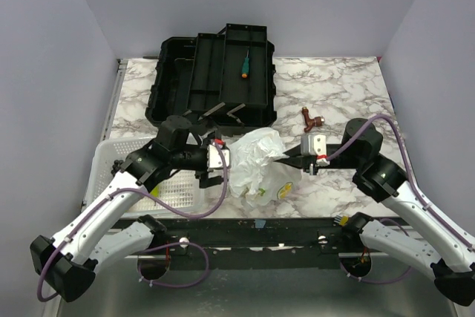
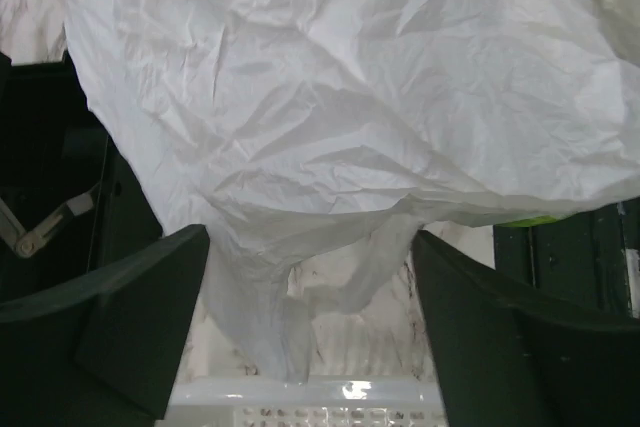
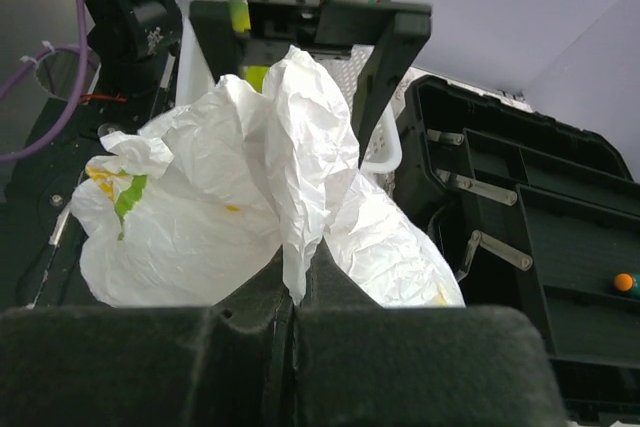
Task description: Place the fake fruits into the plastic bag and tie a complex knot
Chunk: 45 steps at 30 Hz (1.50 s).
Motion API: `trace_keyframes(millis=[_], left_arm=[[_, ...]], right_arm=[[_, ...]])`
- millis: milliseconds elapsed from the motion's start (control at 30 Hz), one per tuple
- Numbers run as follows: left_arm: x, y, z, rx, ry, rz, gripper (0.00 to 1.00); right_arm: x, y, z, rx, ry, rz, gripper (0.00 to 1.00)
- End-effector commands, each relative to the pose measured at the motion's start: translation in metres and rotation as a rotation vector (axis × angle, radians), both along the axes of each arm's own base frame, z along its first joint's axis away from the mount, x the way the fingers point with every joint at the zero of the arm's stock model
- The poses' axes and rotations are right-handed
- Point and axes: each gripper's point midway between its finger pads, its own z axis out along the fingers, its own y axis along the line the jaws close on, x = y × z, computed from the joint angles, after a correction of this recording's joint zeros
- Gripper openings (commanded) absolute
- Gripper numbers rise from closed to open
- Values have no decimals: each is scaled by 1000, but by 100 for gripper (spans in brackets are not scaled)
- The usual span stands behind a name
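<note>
The white crinkly plastic bag [image 1: 256, 159] hangs bunched over the marble table between my two grippers. My right gripper [image 1: 288, 157] is shut on a fold of the bag's upper edge [image 3: 300, 247], and its jaws meet at the pinch [image 3: 298, 297]. My left gripper [image 1: 225, 157] is open at the bag's left side. Its fingers straddle the plastic, and a loose handle strip [image 2: 380, 257] hangs between them around the gripper's middle [image 2: 310, 237]. A yellow-green patch [image 1: 283, 190] shows at the bag's lower right; I cannot tell whether it is print or fruit. Fruit shows in the white basket. No knot is visible.
An open black toolbox [image 1: 215, 72] sits behind the bag with a green-handled screwdriver [image 1: 244, 64] in its tray. A white perforated basket [image 1: 119, 168] lies at the left, under my left arm. A small brown fitting [image 1: 312, 118] lies behind my right gripper.
</note>
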Motion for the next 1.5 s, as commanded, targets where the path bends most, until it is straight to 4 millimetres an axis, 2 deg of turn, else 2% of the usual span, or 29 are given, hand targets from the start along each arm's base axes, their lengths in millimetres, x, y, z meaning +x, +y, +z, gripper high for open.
trace_keyframes(millis=[0, 33, 100, 133, 200, 300, 433, 633, 733, 767, 800, 833, 900, 933, 1100, 1267, 1467], left_arm=[[44, 0, 4, -8, -118, 181, 69], [45, 4, 4, 1, -129, 197, 53], [48, 16, 4, -8, -145, 241, 4], [50, 23, 5, -39, -142, 264, 0], [50, 42, 4, -84, -109, 294, 0], [61, 73, -4, -84, -51, 376, 0], [75, 101, -4, -95, -42, 445, 0], [91, 114, 7, -132, 0, 484, 0], [70, 90, 24, -162, 19, 366, 0], [60, 78, 29, -166, 16, 326, 11], [52, 69, 33, -173, 15, 298, 29], [42, 60, 37, -189, 29, 272, 41], [32, 50, 44, -234, 99, 270, 58], [32, 48, 45, -263, 140, 296, 62], [29, 48, 50, -412, 411, 452, 66], [13, 48, 50, -532, 708, 523, 67], [1, 47, 43, -573, 891, 558, 70]], right_arm=[[-5, -1, 12, 22, 13, 8, 1], [-3, -3, 11, 18, 48, -25, 1], [3, -12, 7, -4, 93, -109, 1], [5, -18, 1, -23, 112, -150, 1], [13, -30, -4, -26, 137, -258, 1], [25, -47, -3, -14, 149, -394, 1], [22, -56, 3, -17, 175, -435, 1], [29, -64, 2, -38, 186, -500, 1], [19, -50, 4, -35, 240, -411, 1], [16, -45, 2, -32, 266, -383, 1], [14, -40, 3, -26, 279, -356, 1], [14, -37, 1, -26, 290, -346, 1], [19, -32, 3, -9, 289, -345, 1], [21, -31, 5, 0, 283, -344, 1], [27, -28, 13, 17, 274, -350, 1], [26, -27, 12, 19, 273, -344, 1], [24, -26, 10, 21, 287, -335, 1]])
